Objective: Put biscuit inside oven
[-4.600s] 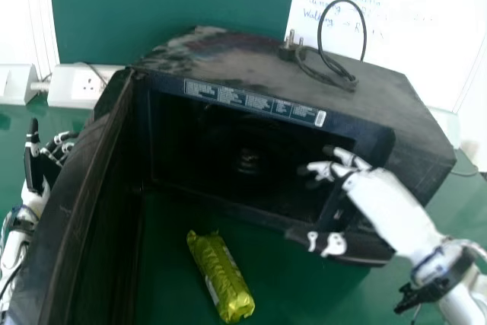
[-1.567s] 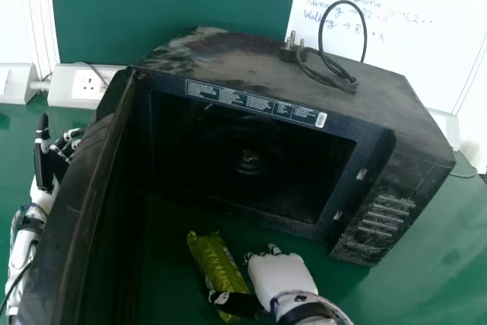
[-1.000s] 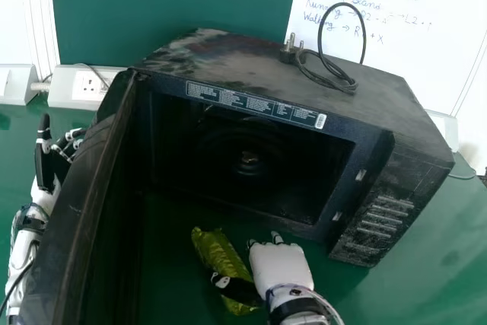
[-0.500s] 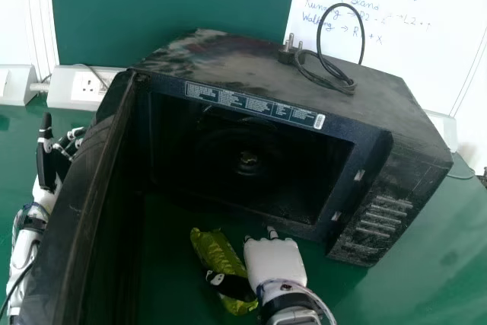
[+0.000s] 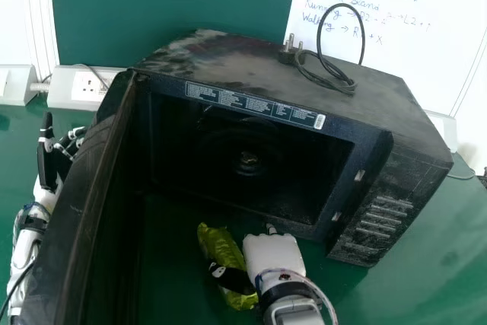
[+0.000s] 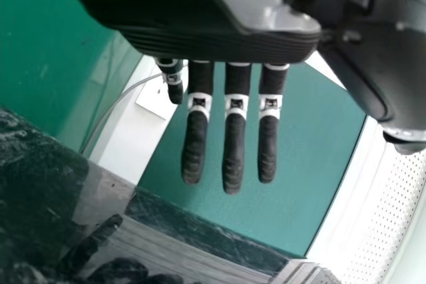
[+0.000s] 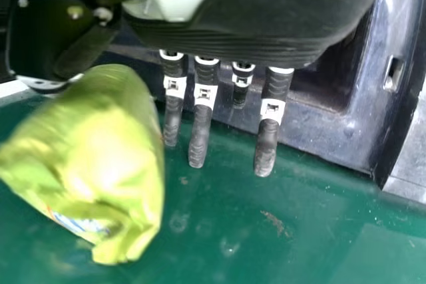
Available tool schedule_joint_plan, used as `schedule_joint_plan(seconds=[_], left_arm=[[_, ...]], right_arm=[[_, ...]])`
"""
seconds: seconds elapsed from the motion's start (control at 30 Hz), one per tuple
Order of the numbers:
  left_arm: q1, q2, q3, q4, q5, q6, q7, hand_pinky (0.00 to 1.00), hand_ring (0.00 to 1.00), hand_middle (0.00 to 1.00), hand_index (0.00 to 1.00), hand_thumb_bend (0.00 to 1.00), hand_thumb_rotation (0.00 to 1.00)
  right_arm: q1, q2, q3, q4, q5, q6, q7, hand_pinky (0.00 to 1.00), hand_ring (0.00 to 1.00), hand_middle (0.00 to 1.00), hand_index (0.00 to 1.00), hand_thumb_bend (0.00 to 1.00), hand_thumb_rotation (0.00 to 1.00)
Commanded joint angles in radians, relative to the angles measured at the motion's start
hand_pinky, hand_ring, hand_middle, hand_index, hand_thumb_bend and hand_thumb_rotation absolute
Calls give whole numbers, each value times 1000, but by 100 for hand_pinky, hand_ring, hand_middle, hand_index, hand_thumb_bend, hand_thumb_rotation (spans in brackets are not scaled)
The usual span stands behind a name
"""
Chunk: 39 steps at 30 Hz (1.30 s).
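One biscuit packet (image 5: 219, 246), on table (image 5: 171, 272) toward near edge, seemingly ungrasped: right hand (image 5: 274, 256), open, should pinch, then lift into oven (image 5: 266, 66); left hand (image 5: 50, 161) open.

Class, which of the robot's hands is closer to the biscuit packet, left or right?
Right. The right hand is right beside the biscuit packet, its thumb across it; the left hand is off beyond the open oven door.
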Motion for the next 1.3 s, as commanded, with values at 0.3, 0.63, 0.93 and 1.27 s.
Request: schedule_joint_plan(seconds=[0.3, 0.63, 0.93, 1.27], left_arm=[[-2, -2, -8, -14, 5, 6, 1, 24, 30, 39, 49, 52, 8], [-4, 1, -8, -5, 11, -1, -6, 24, 30, 39, 49, 52, 8], [-4, -4, -7, -7, 15, 3, -1, 24, 30, 39, 49, 52, 8], [-4, -4, -6, -8, 18, 1, 1, 24, 30, 39, 49, 52, 9]], right_arm=[[7, -54, 94, 58, 44, -107, 216, 23, 30, 48, 68, 56, 0], [16, -55, 96, 45, 69, -94, 143, 16, 24, 47, 71, 56, 0], [16, -60, 61, 11, 109, -81, 129, 15, 23, 47, 70, 56, 0], [26, -69, 4, -82, 171, -70, 79, 15, 24, 47, 68, 56, 0]])
